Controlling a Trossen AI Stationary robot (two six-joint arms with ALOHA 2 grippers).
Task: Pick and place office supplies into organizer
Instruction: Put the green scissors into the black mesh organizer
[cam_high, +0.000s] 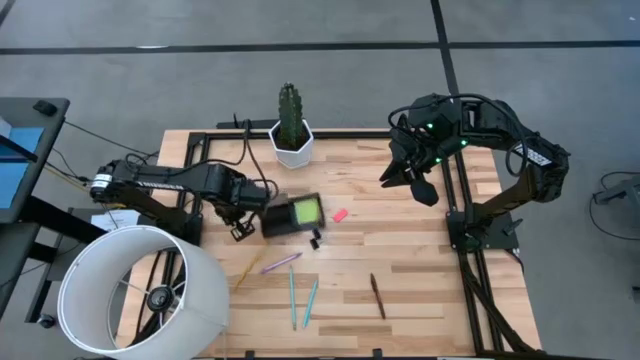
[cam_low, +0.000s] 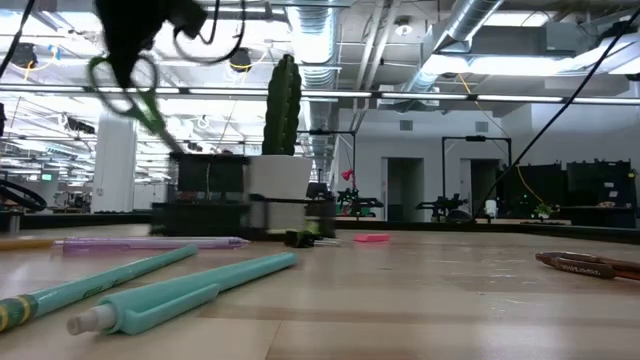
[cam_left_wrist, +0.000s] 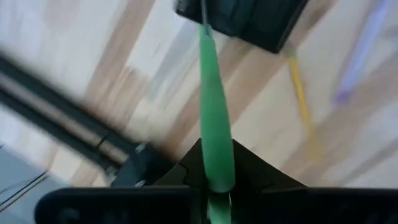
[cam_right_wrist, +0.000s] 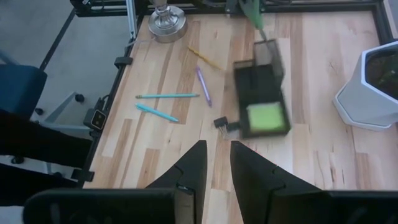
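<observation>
Nearest the table's front edge lie one teal pencil and one teal plastic pen (cam_high: 302, 298), side by side and almost touching. A dark brown pen (cam_high: 378, 295) lies well apart to their right. Just behind the teal pair sits one purple pen (cam_high: 281, 263), and beside it one thin yellow pen (cam_high: 247, 272), both slanted. A large white drum-shaped lampshade (cam_high: 140, 290) covers the table's front left corner.

Farther back, near the middle of the wooden slat table (cam_high: 400, 250), stands the small black rectangular organizer tray (cam_high: 290, 216). One lime-green sticky-note pad (cam_high: 305, 211) sits in its right-hand compartment. Two black binder clips lie on the wood just in front of the tray, and one small pink eraser (cam_high: 339, 214) lies just to its right.

My left pincer (cam_high: 240, 224) hangs just left of the tray, pinched on the green-handled scissors (cam_left_wrist: 214, 137). In my left wrist view the green handle runs straight out between my fingers with its metal tip at the tray's wall. In the low view the scissors (cam_low: 125, 85) hang in the air, clear of the tabletop.

My right pincer (cam_high: 405, 175) waits above the table's back right, its fingers (cam_right_wrist: 189, 165) close together with a narrow gap, holding nothing.

At the back edge stands one white hexagonal pot (cam_high: 292, 142) with a tall green cactus (cam_high: 289, 112).
</observation>
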